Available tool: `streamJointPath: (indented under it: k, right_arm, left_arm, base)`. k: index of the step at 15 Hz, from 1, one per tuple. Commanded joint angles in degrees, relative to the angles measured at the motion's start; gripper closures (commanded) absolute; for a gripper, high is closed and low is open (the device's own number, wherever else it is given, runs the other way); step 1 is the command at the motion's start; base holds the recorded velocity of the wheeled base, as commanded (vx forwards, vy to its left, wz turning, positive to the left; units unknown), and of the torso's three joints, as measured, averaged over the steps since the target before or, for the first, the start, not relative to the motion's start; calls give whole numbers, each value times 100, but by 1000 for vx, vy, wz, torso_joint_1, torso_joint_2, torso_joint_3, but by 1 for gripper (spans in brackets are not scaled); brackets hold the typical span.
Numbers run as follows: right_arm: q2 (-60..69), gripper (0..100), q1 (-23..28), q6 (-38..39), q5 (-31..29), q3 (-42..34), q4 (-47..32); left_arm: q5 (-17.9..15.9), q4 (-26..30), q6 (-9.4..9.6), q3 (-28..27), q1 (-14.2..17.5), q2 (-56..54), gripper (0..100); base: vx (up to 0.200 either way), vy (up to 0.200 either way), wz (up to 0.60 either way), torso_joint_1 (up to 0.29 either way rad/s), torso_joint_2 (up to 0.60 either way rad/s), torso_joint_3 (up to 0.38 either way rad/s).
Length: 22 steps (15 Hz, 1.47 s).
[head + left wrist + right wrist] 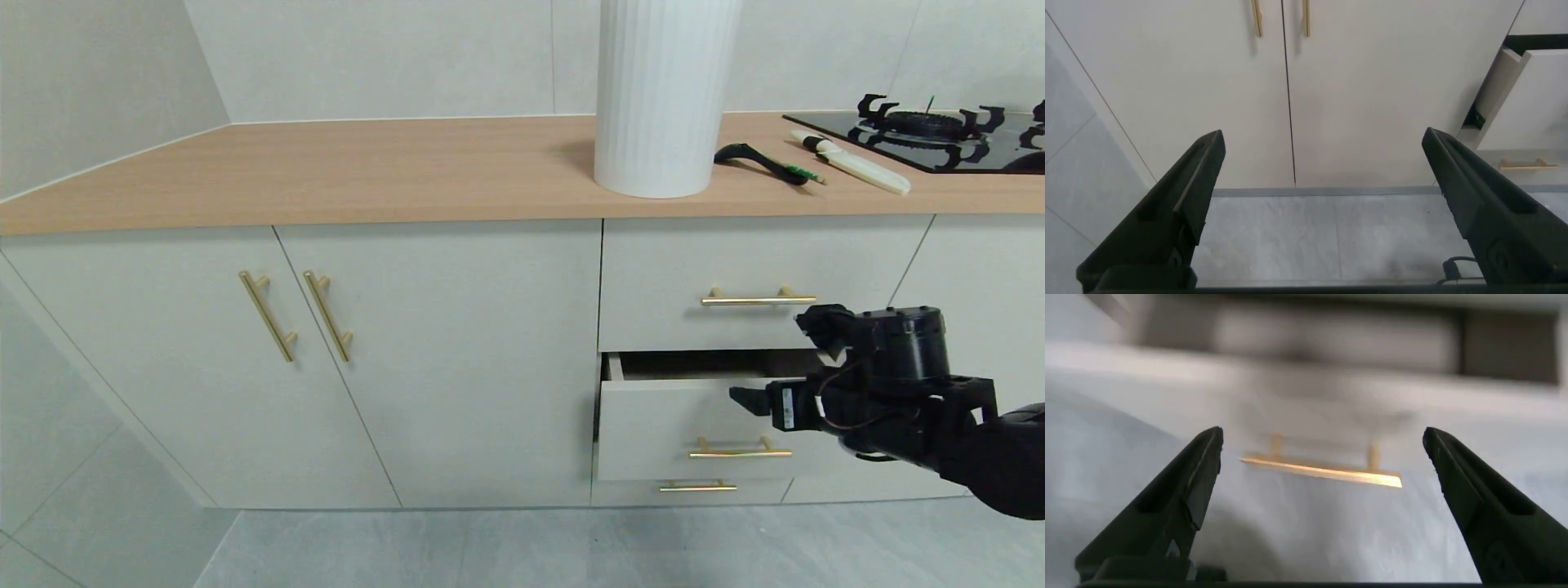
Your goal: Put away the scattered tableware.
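Tableware — black-handled peeler [759, 159] and white knife [857, 163] — lies on the wooden desk [367, 171]; right pincer [769, 357], released, fronts the ajar pale drawer [653, 425] — pulling it wider seems next.

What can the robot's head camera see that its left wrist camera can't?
Head camera's extras: the wooden countertop with a tall white ribbed container, a black-handled utensil, a pale knife and a gas hob, plus the right gripper, open in front of the partly open drawer.
Left wrist camera's extra: the left gripper, open, facing the cabinet doors.
Both see those two doors with gold handles, that drawer and the grey floor.
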<state>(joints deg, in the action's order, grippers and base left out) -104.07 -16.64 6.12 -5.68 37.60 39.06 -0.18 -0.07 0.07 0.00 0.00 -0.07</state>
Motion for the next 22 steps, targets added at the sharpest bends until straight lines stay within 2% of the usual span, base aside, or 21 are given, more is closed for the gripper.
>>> streamJointPath:
  k: [1, 3, 5, 7, 12, 15, 20, 22]
  right_arm:
    - [168, 0, -94, 12, -47, 2, 304]
    - [-201, 0, -94, 12, -232, 20, 823]
    - [-992, 0, -120, 3, -698, 46, 1789]
    - [-1344, 0, -120, 3, -759, 143, 2079]
    - [-1775, 0, -111, 47, -794, 310, 2141]
    - [-1924, 0, -94, 74, -917, 354, 2440]
    - [-1836, 0, -103, 30, -908, 152, 2378]
    - [-1581, 0, -111, 21, -891, 99, 1965]
  left_arm:
    - [1, -1, 1, 0, 0, 7, 0]
    - [1, -1, -7, 0, 0, 7, 0]
    - [1, -1, 1, 0, 0, 7, 0]
    - [1, -1, -7, 0, 0, 7, 0]
    - [1, -1, 1, 0, 0, 7, 0]
    - [1, -1, -7, 0, 0, 7, 0]
    - [1, -1, -7, 0, 0, 7, 0]
    - [1, -1, 1, 0, 0, 7, 0]
  base:
    - [0, 0, 0, 0, 0, 0]
    - [0, 0, 0, 0, 0, 0]
    - [0, 0, 0, 0, 0, 0]
    - [0, 0, 0, 0, 0, 0]
    - [0, 0, 0, 0, 0, 0]
    - [0, 0, 0, 0, 0, 0]
    - [0, 0, 0, 0, 0, 0]
    - [0, 0, 0, 0, 0, 0]
